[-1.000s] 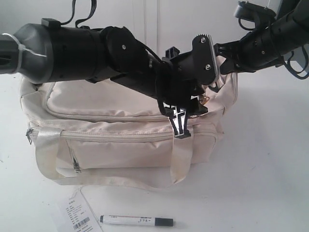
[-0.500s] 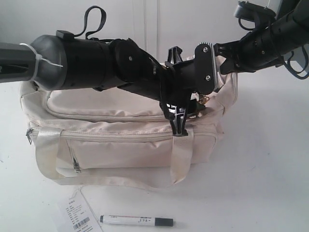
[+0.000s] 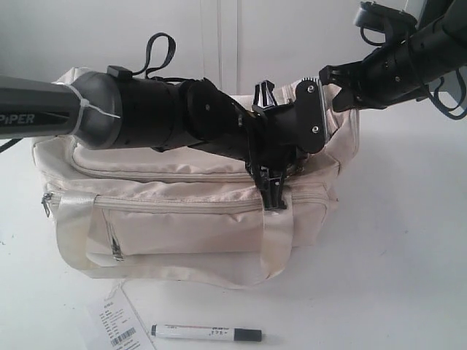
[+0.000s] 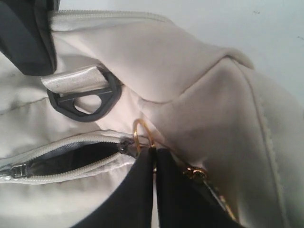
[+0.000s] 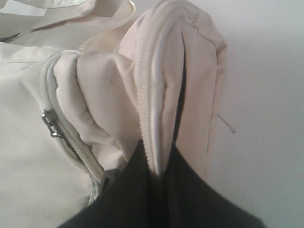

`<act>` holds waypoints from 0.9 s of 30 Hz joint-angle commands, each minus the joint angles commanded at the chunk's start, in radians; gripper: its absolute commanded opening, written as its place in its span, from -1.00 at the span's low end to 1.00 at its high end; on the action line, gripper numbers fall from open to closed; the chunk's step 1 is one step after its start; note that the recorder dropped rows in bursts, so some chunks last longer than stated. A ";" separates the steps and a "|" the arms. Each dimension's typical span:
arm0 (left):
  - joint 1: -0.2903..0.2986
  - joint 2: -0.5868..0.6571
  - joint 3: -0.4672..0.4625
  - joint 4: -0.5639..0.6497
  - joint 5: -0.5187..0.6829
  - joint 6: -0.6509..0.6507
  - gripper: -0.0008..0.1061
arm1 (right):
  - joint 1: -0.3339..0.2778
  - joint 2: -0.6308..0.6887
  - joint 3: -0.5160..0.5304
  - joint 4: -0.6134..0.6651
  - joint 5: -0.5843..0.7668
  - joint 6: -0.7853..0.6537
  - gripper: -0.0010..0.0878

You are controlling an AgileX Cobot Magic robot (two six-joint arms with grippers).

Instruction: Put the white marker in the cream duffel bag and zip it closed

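Observation:
The cream duffel bag (image 3: 182, 211) lies on the white table. In front of it, apart from the bag, lies the white marker (image 3: 206, 334). My left gripper (image 4: 154, 154) is shut on the gold ring of the zipper pull (image 4: 142, 135) at the bag's right end, where a short stretch of the top zipper (image 4: 57, 164) gapes open. My right gripper (image 5: 159, 168) is shut on a fold of the bag's end fabric (image 5: 161, 71) beside the zipper tape. In the exterior view the left arm (image 3: 146, 117) crosses over the bag's top, hiding the right end of the zipper.
A paper tag (image 3: 117, 324) lies left of the marker. A black buckle (image 4: 83, 97) sits near the zipper's end. The bag's strap handle (image 3: 73, 233) hangs down its front. A white wall stands behind the bag.
The left gripper has stayed in place, shut on the zipper pull. The right arm, the marker and the tag have not moved.

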 joint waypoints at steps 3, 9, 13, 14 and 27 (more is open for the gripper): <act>0.000 -0.020 0.000 0.000 -0.002 -0.079 -0.99 | 0.000 0.000 0.000 0.000 0.000 0.000 -0.98; 0.000 -0.063 0.000 0.000 0.062 -0.146 -0.99 | 0.000 0.000 0.000 0.000 0.000 0.000 -0.98; 0.000 -0.084 0.000 0.000 0.090 -0.214 -0.99 | 0.000 0.000 0.000 0.000 0.000 0.000 -0.98; 0.000 -0.086 0.000 0.000 0.091 -0.223 -0.99 | 0.000 0.000 0.000 0.000 -0.003 0.000 -0.98; 0.000 -0.123 0.000 0.000 0.179 -0.277 -0.99 | 0.000 0.000 0.000 0.000 -0.001 0.000 -0.98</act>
